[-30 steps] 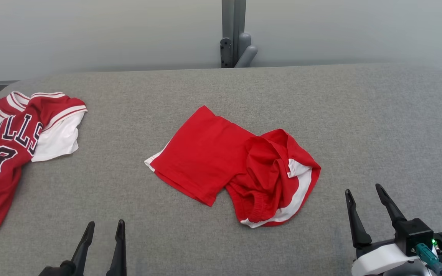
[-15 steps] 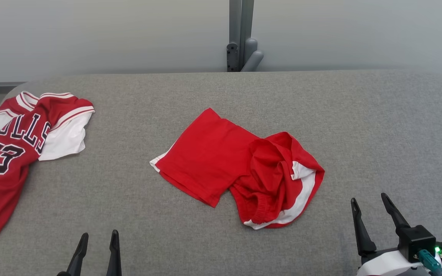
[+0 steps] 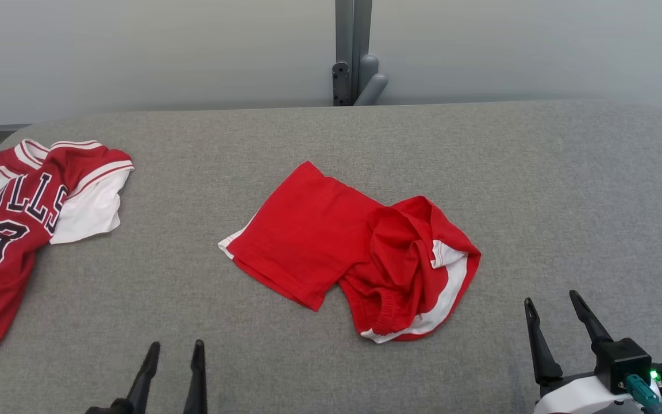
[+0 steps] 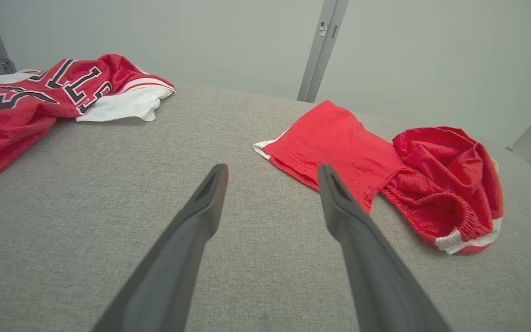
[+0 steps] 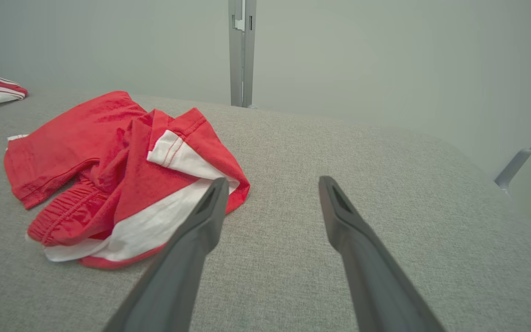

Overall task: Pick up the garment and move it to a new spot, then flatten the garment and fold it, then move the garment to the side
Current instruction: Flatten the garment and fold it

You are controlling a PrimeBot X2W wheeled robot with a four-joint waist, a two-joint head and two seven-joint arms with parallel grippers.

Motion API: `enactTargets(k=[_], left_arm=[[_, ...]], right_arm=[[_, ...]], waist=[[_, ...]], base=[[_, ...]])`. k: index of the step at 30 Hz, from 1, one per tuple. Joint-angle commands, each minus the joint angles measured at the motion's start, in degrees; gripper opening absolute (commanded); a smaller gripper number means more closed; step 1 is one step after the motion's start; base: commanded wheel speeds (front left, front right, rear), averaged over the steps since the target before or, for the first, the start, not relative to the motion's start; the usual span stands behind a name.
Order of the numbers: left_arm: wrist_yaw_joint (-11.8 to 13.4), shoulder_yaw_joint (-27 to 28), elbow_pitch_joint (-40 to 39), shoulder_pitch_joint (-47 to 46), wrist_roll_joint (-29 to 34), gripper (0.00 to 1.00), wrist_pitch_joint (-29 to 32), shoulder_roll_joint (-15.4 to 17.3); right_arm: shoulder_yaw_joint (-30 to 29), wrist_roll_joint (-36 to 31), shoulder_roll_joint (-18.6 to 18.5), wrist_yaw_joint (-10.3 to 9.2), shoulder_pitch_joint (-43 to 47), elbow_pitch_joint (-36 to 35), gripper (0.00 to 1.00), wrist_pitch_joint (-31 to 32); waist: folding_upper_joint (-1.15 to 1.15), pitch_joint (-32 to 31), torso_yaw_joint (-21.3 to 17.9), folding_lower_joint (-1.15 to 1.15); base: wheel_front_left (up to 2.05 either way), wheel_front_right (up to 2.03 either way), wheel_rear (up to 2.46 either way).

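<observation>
**Step 1: Pick Up the Red Shorts**

The red shorts [image 3: 348, 253] lie crumpled at the middle of the grey padded table [image 3: 566, 172], well apart from the red number 23 jersey [image 3: 9, 230] at the left edge. 1 leg lies flat and points toward the near left. The other leg is bunched, with the white side stripe [image 3: 451, 287] and the elastic waistband [image 3: 385, 307] exposed at the near right.

Both end effectors hover at the near edge, clear of the cloth. The left gripper [image 3: 176, 345] has its 2 fingers spread and holds nothing. The right gripper [image 3: 551, 298] is likewise spread and empty, and sits nearer the bunched side.

Judged from this layout, the pick-up has not begun. Recommended procedure:

1. Aim the right gripper at the raised fold beside the white stripe, which offers height for the fingers to bite.
2. Aim the left gripper at the hem of the flat leg. Approach low so that 1 finger slides under the edge.
3. Pinch as few layers as possible, because a thick grab is likely to hinder flattening.
4. Lift both sides together and set the shorts down away from the jersey.
</observation>
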Motion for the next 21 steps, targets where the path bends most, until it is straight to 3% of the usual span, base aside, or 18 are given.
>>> enactTargets(k=[1,5,6,13,21], left_arm=[[-0.16,-0.90,0.17,-1.34,-0.29,1.00,-0.03,0.35],[-0.17,-7.60,1.24,-4.17,-1.70,1.00,-0.03,1.05],[-0.17,-12.39,2.14,-6.63,-2.77,1.00,-0.03,1.56],[-0.11,-29.39,8.86,-16.81,-8.07,1.00,2.50,4.76],[-0.10,-39.51,16.72,-25.86,-13.77,1.00,2.81,7.92]], right_arm=[[0.00,0.09,-0.16,-0.06,0.49,0.02,1.00,-0.04],[0.45,-0.36,-0.16,-0.06,-0.28,0.05,1.00,-0.04],[0.68,-0.47,-0.16,-0.06,-0.70,-0.12,1.00,-0.05],[1.76,-0.32,-0.16,-0.06,-2.26,-0.43,1.00,-0.04],[1.14,0.66,-0.16,-0.06,-3.76,-0.65,1.00,-0.05]], waist=[[0.01,0.05,-0.06,0.00],[0.01,0.58,-0.49,0.00],[0.01,0.98,-0.80,0.00],[0.01,3.01,-4.31,0.00],[0.01,6.27,-9.21,0.00]], base=[[0.00,0.00,0.00],[0.00,0.00,0.00],[0.00,0.00,0.00],[0.00,0.00,0.00],[0.00,0.00,0.00]])
